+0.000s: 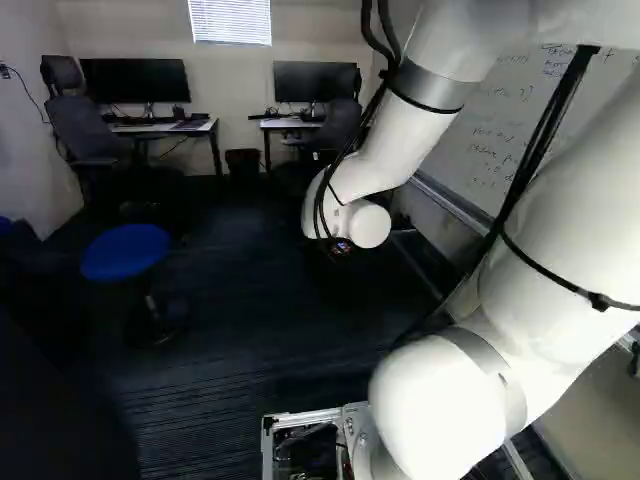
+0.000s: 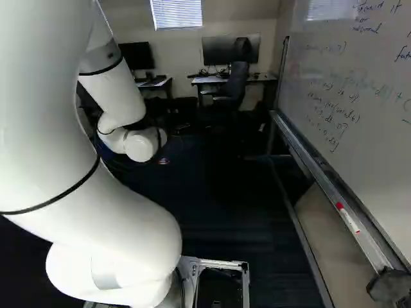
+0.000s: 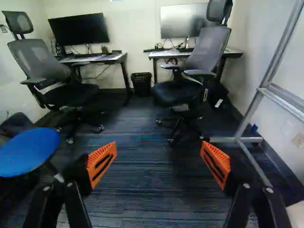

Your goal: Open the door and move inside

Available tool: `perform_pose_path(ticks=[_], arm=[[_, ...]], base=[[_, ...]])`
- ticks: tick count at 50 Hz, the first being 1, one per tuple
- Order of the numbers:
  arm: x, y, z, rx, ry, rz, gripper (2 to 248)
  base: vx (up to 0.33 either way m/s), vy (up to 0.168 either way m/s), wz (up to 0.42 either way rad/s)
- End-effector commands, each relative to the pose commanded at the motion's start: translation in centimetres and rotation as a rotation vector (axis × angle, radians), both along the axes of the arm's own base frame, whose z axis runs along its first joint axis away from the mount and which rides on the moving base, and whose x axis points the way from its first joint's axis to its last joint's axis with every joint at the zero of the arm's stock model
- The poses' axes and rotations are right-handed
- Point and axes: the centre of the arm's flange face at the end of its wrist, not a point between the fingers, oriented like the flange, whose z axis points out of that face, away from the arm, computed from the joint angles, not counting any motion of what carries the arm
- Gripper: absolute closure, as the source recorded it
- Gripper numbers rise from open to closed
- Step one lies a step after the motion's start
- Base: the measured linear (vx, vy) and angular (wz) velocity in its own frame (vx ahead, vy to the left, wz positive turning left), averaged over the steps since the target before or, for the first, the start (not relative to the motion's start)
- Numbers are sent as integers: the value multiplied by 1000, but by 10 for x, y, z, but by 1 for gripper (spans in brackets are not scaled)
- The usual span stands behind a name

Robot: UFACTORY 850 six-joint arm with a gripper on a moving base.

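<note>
Beyond the white wrist in the left base view, only a small dark part of my gripper [image 1: 341,246] shows, low over the dark carpet. The wrist view has the gripper [image 3: 158,161] with its two orange-padded fingers wide apart and nothing between them. Ahead of them lies the carpeted floor [image 3: 147,185] of a room with desks. I see no door or door handle in any view.
A blue stool [image 1: 126,252] stands left of the arm, office chairs [image 3: 190,71] and desks [image 3: 164,54] farther ahead. A whiteboard [image 2: 347,83] on a metal frame runs along the right side. A dark shape [image 1: 55,400] fills the left base view's near left corner.
</note>
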Motion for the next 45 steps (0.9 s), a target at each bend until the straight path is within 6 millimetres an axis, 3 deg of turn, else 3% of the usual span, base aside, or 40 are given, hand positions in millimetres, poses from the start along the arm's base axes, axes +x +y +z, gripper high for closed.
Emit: perform_pose_path(ticks=[45], arm=[[-3,-4,-1,-3,2,-4,3]], base=[[0,0,0]])
